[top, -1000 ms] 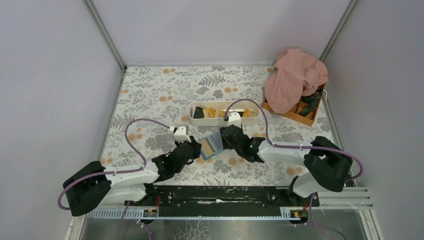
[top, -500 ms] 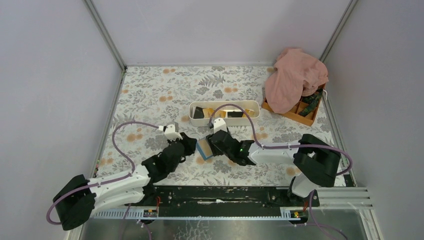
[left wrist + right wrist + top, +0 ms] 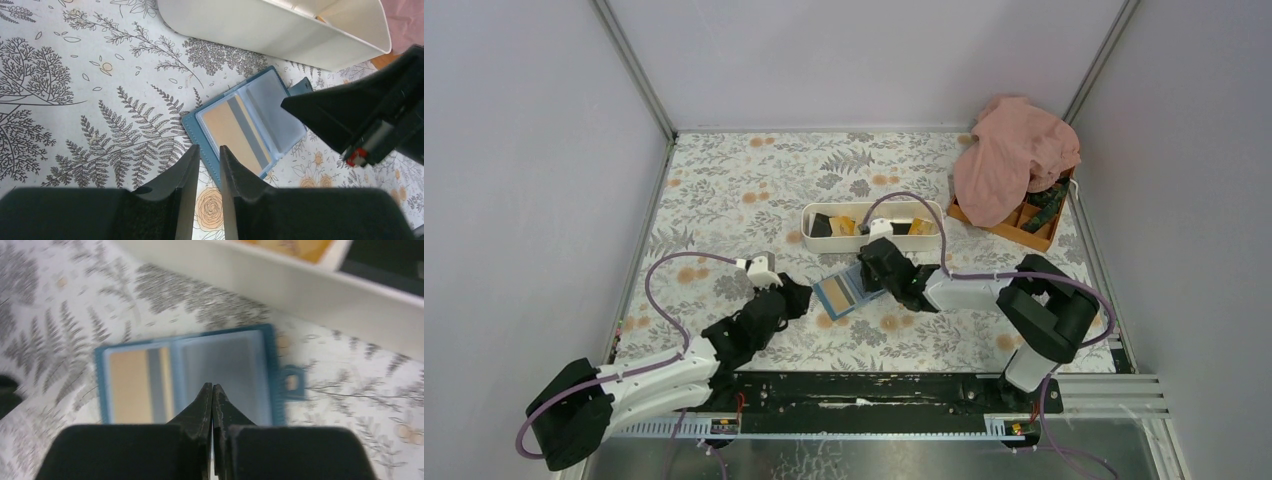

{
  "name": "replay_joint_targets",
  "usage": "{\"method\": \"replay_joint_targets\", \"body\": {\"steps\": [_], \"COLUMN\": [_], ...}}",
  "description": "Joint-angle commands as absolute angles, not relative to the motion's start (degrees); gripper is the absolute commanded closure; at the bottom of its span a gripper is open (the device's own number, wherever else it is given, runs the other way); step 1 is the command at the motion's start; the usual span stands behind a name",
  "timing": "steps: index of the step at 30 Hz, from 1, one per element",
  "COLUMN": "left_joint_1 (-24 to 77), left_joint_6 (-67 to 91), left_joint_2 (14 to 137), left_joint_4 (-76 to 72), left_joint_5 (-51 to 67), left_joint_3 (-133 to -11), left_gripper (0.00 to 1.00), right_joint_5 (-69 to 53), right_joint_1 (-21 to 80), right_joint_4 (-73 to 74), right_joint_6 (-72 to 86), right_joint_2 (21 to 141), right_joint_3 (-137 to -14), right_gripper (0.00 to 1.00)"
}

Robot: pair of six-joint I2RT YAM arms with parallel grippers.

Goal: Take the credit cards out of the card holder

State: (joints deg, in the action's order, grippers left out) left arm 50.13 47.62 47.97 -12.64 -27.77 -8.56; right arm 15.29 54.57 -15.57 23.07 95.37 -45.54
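Right gripper pinched shut, tips over right pocket of card holder. Left gripper at narrow gap, nothing between, just near-left of holder. Holder open flat mid-table, long axis roughly left-right, slightly skewed, clasp tab at right end. One orange card in left pocket. One white tray just beyond, orange and black cards inside, count unclear. Orange box and pink cloth far right.

Left fingers narrowly parted, nothing between them — right fingers pressed tight, tips touching.
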Motion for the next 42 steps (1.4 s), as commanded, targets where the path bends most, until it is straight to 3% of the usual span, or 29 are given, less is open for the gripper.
{"method": "replay_joint_targets", "body": {"steps": [1,14,28,29,32,34,42], "left_joint_1": [49.8,49.8,49.9,49.8,49.8,49.8,49.8], "left_joint_6": [47.0,46.5,45.8,45.8,45.6,45.6,45.4], "left_joint_2": [46.4,47.2,51.4,51.7,52.3,52.1,51.4], "left_joint_4": [-12.6,-13.1,-16.8,-17.1,-16.7,-16.3,-16.8], "left_joint_5": [-27.9,-27.2,-26.1,-26.0,-25.7,-25.8,-26.4], "left_joint_3": [-8.3,-7.7,-8.0,-8.0,-8.6,-8.5,-7.6], "left_gripper": [0.73,0.73,0.73,0.73,0.73,0.73,0.73], "right_joint_5": [15.5,21.1,21.0,21.3,23.0,24.0,25.6], "right_joint_1": [50.7,50.3,50.4,50.4,50.4,50.4,50.4], "right_joint_4": [-18.3,-13.5,-10.9,-10.4,-9.1,-8.6,-5.7], "right_joint_6": [25.7,27.5,29.1,28.8,27.8,26.9,22.7], "right_joint_2": [93.9,95.5,85.3,85.6,86.5,86.6,86.8], "right_joint_3": [-43.9,-40.4,-32.9,-33.9,-36.3,-37.6,-42.4], "right_gripper": [1.00,1.00,1.00,0.97,0.72,0.63,0.56]}}
